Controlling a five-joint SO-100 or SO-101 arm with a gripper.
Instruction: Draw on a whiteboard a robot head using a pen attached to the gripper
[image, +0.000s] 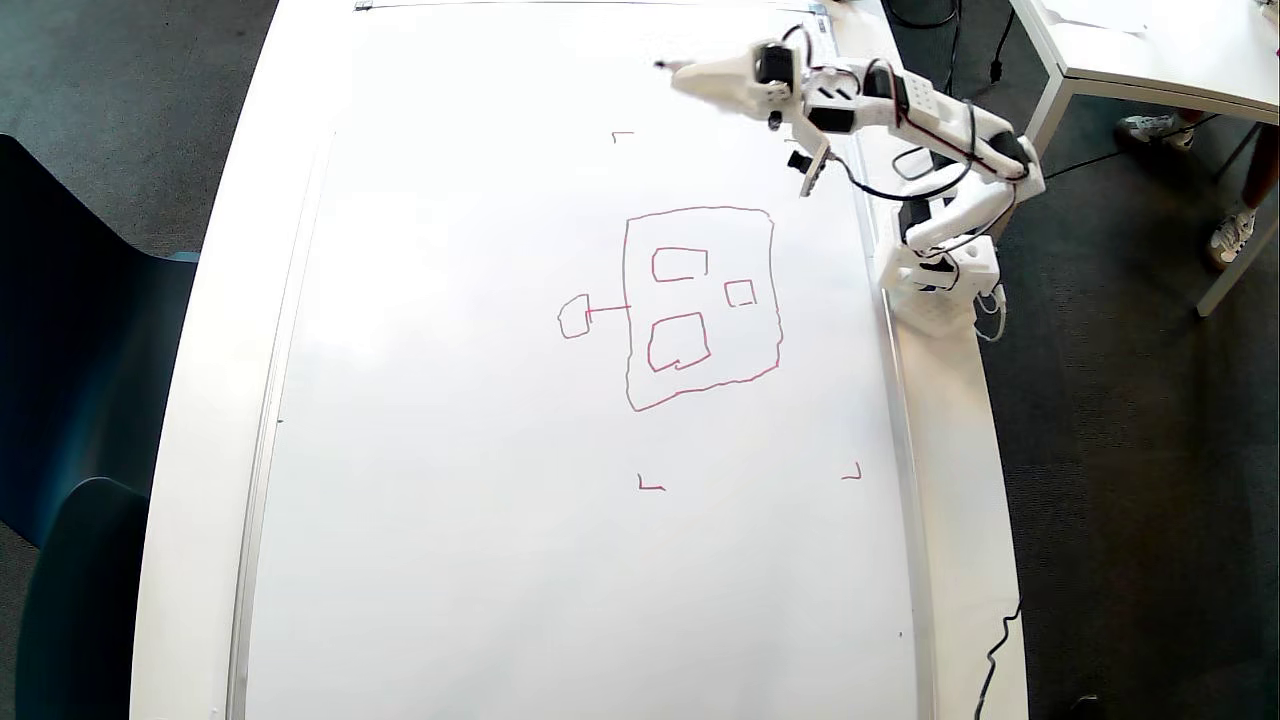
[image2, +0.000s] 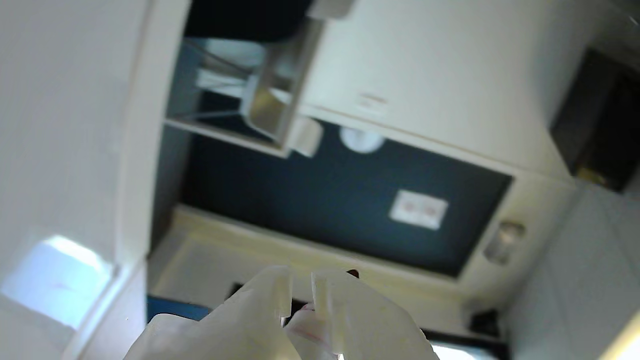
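The whiteboard (image: 450, 420) lies flat and fills most of the overhead view. The robot head (image: 700, 305) is drawn on it in red: a wobbly rectangle with three small squares inside, and a short line to a small loop (image: 574, 317) on its left. My gripper (image: 688, 76) is held above the board's top edge, well above and clear of the drawing, pointing left. It is shut on the pen (image: 664, 67), whose dark tip sticks out past the fingers. In the wrist view the fingers (image2: 270, 295) stand close together with the pinkish pen (image2: 309, 322) between them.
Small corner marks (image: 650, 485) sit around the drawing. The arm's base (image: 935, 280) is clamped at the board's right edge, with black cables. A small white side table (image: 1150, 50) stands at the top right, a dark blue chair (image: 70, 380) on the left.
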